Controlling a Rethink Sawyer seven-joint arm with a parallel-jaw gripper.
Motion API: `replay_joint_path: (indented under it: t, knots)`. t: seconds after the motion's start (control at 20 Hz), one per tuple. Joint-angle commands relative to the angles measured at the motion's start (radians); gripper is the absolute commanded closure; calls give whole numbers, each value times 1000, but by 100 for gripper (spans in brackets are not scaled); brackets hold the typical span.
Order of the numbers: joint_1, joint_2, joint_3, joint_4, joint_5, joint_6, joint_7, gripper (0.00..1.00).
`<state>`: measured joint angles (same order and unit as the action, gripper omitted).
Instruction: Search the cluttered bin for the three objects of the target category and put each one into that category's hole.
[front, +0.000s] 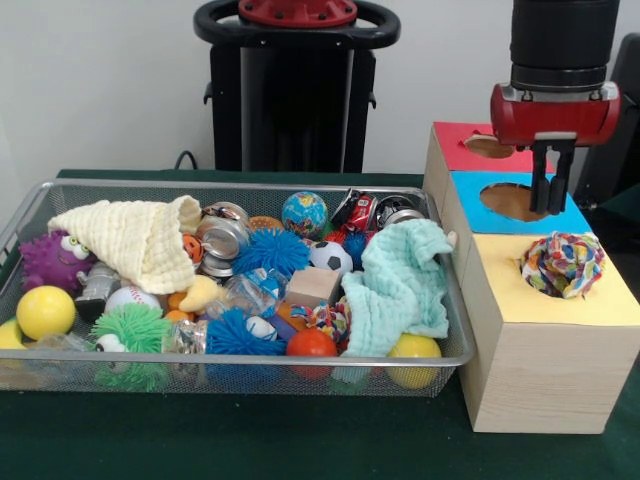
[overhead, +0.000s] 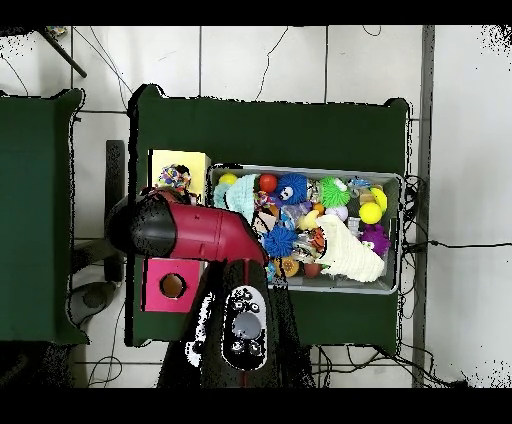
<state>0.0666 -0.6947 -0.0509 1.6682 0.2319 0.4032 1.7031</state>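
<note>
While my gripper (front: 551, 185) hangs over the blue box (front: 520, 215), one rope ball (front: 563, 263) sits in the hole (front: 545, 275) of the yellow box (front: 560, 300). That ball is just below my jaws and a bit nearer the camera in the front view. It sticks up out of the hole, so I think it has not dropped all the way in.

My jaws look empty. The two black tips hang close together and touch nothing. I cannot tell for sure how wide they are.

I think my next job is to find another rope ball. The bin (front: 30, 210) lies on the table, off to one side of the boxes, toward the left edge in the front view. So I must go away from the boxes and across the bin's rim.

Near the front rim of the bin I see a small rope ball (front: 328, 320) with many colors. It peeks out beside the mint cloth (front: 400, 285) and next to the wood block (front: 312, 285). The cloth hides part of it, so I cannot tell which way it lies.

From above, my red arm (overhead: 200, 232) covers the blue box, and the bin is on the other side of it.
</note>
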Motion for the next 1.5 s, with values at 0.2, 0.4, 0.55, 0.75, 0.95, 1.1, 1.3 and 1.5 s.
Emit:
replay_joint_path:
  t: [0.2, 0.4, 0.55, 0.75, 0.95, 1.1, 1.3, 1.5]
  knots:
    - [15, 47, 37, -35, 7, -42, 185, 100]
    - [17, 50, 35, -42, 9, -45, 186, 100]
    - [16, 55, 35, -44, 10, -53, 188, 100]
    - [25, 61, 22, -48, 8, -63, 196, 100]
    - [39, 79, -5, -64, 2, -75, 202, 100]
    - [44, 91, -20, -78, -3, -81, 199, 100]
    - [45, 97, -33, -96, -6, -72, 190, 100]
    - [45, 103, -40, -97, -8, -80, 188, 100]
